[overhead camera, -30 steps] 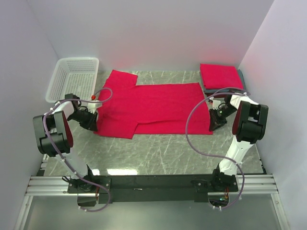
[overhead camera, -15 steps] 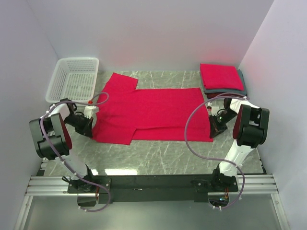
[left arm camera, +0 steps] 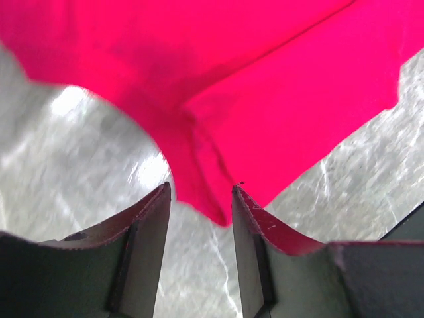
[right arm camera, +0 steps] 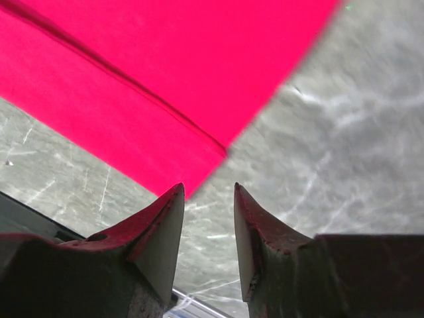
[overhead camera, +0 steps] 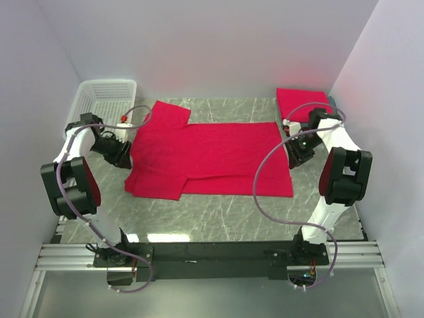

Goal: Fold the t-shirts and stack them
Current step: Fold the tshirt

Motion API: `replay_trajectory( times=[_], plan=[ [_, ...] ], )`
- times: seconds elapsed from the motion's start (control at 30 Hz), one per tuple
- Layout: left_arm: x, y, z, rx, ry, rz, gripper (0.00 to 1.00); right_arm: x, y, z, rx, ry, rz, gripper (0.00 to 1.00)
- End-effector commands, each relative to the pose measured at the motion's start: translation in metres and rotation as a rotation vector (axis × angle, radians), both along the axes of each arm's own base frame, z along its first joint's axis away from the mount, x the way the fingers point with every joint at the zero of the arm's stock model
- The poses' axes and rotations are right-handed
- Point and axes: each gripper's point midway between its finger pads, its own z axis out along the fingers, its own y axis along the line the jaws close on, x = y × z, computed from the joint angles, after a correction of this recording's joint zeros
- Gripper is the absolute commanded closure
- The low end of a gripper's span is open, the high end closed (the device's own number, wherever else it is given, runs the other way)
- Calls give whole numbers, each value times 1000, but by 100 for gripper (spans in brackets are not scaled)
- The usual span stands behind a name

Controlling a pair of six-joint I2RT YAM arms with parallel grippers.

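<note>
Crimson cloth t-shirt (overhead camera: pixel 218 154) — flat, smooth — on veined grey marble table (overhead camera: pixel 218 213)

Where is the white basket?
In the top view, the white basket sits in the far left corner of the table, left of the spread red t-shirt.

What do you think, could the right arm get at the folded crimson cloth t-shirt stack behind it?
Probably yes: the right pincer is open and empty beside the flat crimson cloth t-shirt, and the folded crimson stack lies behind it, nothing between.
</note>
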Motion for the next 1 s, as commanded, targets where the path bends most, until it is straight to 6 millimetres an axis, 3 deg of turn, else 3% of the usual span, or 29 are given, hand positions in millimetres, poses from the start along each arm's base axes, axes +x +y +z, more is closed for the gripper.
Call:
replay_trajectory(
  times=[0.0, 0.2, 0.3, 0.5, 0.77, 0.97],
  plan=[
    [11, -19, 0, -45, 4, -21, 52, 1, 14, -8, -39, 34, 101, 57],
    [25, -28, -9, -11, 3, -42, 51, -4, 17, -32, -101, 87, 173, 55],
    [26, -32, -11, -6, 2, -54, 51, -5, 13, -41, -126, 97, 179, 49],
    [24, -33, -17, 2, 14, -58, 51, -10, 10, -54, -140, 128, 189, 49],
    [26, -31, -20, 11, 15, -55, 51, -19, 14, -59, -116, 168, 196, 56],
    [27, -31, -21, 12, 12, -59, 51, -19, 16, -46, -108, 146, 200, 61]
  ],
)
